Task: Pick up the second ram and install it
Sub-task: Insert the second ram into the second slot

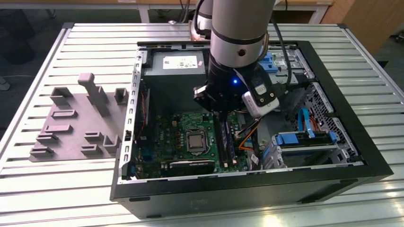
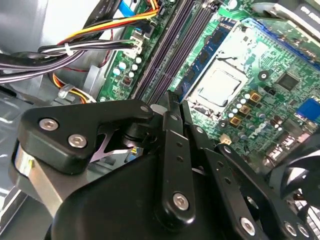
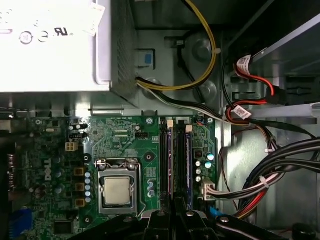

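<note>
My gripper (image 1: 218,116) hangs inside the open computer case, above the black socket rails (image 3: 164,160) of the green motherboard (image 3: 125,135). In the second wrist view its fingers (image 2: 169,130) stand pressed together. The second ram (image 2: 202,57), a thin blue stick with dark chips, runs out from the fingertips along the rails, just above the board. In the first wrist view the gripper (image 3: 175,212) sits in line with the rails. Another blue stick (image 3: 188,165) stands in the rail farthest from the processor (image 3: 118,191).
On the slatted table at the exterior view's left lies a grey moulded tray (image 1: 69,137) with upright pegs. The black case wall (image 1: 353,156) rings the work area. Cable bundles (image 3: 270,160) and a silver power supply (image 3: 50,45) crowd the space beside the rails.
</note>
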`<state>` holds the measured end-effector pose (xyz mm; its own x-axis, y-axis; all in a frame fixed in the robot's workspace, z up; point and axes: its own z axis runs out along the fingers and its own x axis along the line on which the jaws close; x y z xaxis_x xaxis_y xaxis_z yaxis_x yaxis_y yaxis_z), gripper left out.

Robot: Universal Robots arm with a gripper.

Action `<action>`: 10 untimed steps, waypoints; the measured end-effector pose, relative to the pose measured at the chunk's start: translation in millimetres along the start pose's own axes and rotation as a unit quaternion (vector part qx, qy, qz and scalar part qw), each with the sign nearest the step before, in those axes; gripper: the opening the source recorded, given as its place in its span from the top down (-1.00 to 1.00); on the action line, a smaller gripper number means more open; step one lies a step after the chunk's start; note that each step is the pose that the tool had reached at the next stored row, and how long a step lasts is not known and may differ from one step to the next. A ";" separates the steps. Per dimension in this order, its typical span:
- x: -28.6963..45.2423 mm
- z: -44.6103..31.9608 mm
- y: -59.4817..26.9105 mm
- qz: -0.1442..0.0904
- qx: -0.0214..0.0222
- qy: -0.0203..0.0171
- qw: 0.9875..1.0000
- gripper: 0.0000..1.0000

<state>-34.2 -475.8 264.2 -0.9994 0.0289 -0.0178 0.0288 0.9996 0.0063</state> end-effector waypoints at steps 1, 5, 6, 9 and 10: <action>-0.5 1.8 0.0 0.000 0.000 0.001 1.000 0.73; -0.8 9.0 -0.1 0.000 0.000 0.003 1.000 0.73; -0.9 11.0 -0.1 0.000 0.000 0.003 1.000 0.73; -0.8 16.4 -0.2 0.000 0.000 0.004 1.000 0.73; -1.0 18.4 -0.2 0.000 0.000 0.005 1.000 0.73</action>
<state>-32.8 -475.9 245.8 -0.9995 0.0288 -0.0085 0.0288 0.9996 0.0060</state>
